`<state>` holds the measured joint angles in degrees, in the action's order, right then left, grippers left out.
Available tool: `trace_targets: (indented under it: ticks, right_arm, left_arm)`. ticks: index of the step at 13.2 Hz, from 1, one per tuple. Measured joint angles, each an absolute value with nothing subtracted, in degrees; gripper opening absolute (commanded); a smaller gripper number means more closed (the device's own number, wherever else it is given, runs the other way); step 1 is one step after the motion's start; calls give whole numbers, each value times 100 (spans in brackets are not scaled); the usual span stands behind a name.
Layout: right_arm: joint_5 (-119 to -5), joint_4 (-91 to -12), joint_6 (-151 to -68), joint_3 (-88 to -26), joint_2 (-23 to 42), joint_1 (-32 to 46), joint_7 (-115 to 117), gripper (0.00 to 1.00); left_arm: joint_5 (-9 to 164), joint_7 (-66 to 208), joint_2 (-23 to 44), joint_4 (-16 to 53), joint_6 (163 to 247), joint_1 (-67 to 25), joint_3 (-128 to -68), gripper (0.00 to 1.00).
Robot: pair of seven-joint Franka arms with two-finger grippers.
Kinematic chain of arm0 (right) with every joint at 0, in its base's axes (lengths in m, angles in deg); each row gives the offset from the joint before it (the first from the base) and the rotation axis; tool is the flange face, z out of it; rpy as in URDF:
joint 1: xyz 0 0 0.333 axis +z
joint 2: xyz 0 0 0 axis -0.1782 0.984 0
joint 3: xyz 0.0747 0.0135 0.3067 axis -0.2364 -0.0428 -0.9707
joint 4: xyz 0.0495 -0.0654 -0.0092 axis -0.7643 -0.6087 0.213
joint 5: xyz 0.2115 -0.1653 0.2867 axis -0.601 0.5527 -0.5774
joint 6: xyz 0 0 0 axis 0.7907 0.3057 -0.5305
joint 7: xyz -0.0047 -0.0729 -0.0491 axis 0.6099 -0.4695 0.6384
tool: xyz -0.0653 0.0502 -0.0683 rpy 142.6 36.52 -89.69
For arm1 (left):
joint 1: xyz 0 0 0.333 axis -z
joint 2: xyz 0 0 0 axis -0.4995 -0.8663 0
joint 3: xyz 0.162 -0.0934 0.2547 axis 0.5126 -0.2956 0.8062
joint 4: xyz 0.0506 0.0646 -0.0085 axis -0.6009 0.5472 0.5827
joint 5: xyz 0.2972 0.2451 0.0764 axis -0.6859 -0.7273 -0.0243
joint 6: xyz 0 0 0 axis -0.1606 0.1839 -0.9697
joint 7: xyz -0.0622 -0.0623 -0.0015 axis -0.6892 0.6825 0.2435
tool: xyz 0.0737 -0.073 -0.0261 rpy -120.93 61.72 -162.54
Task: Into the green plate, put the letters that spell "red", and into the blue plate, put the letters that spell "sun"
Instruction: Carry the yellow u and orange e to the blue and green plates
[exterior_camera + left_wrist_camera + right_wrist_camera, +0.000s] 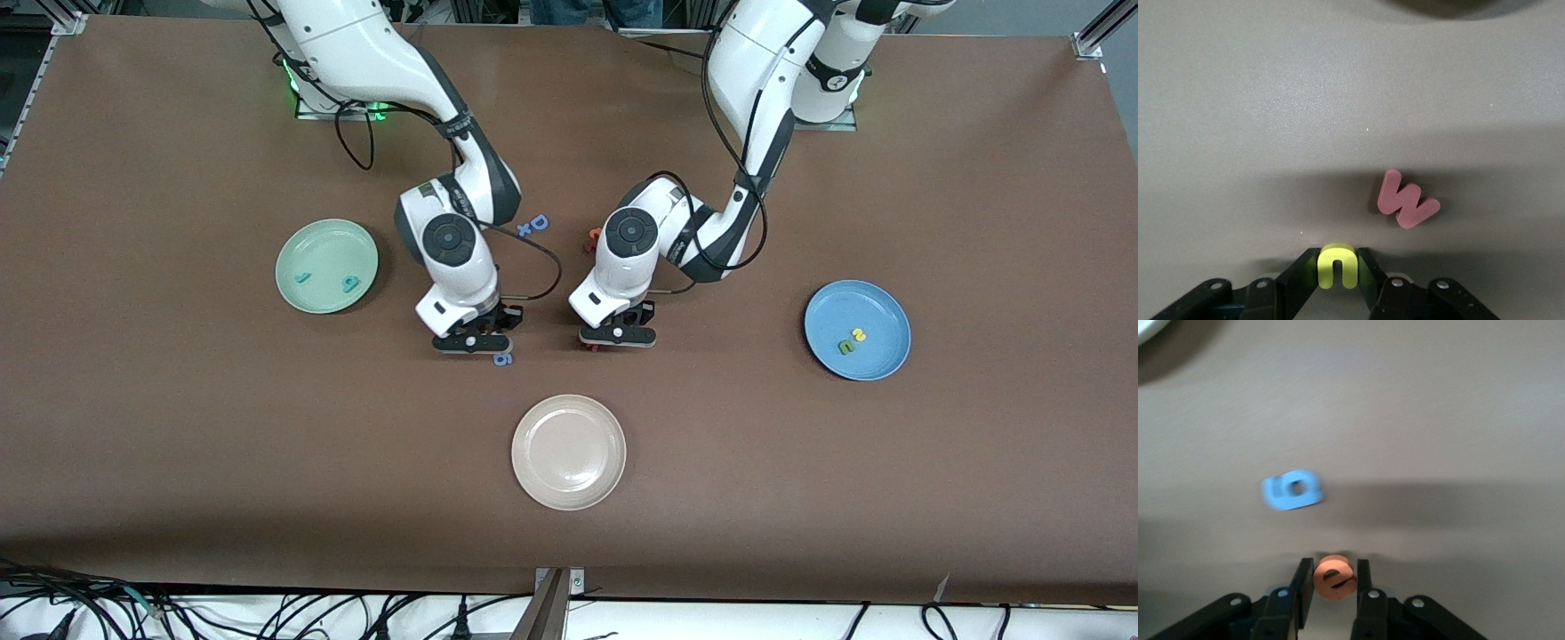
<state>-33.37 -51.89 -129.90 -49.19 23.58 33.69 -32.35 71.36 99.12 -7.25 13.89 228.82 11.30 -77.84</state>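
Left wrist view — yellow "u" point(1337, 265), small, rounded foam.

plates: three, green plate point(326, 266), blue plate point(857, 330), beige-white plate point(568, 452). letters: two teal in the green, two in the blue (one yellow, one olive), yellow u point(1337, 265), orange e point(1334, 577), blue g point(1293, 490), pink w point(1407, 199), blue d point(539, 222). arms: two.

A beige-white plate point(568, 452) is set nearest the front camera, mid-table. A blue "g" point(502, 359) is seen just farther away. A pink "w" point(1407, 199) lies flat. A blue capital "D" point(539, 222) is placed nearer the bases.
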Motion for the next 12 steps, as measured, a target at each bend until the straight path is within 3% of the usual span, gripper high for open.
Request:
trace_targets:
  ticks: [4, 8, 11, 12]
  right_arm:
    - [-3337, -5439, -11855, -3840, 1844, 3325, -2500, 21]
    - [-3337, -6505, -11835, -3311, 1370, 3317, -2342, 20]
    - [-3336, -7317, -11807, -2946, 979, 3337, -1801, 22]
    - [-3337, -7540, -11770, -2807, 915, 3328, -1566, 40]
  left_arm:
    - [7156, 8195, -654, 1414, 22772, 966, -7278, 0]
    - [7309, 5497, -74, 1599, 21729, 247, -6719, 0]
    - [7312, 3836, 489, 2041, 21492, -510, -6605, 0]
    - [7312, 3425, 636, 2215, 21475, -745, -6599, 0]
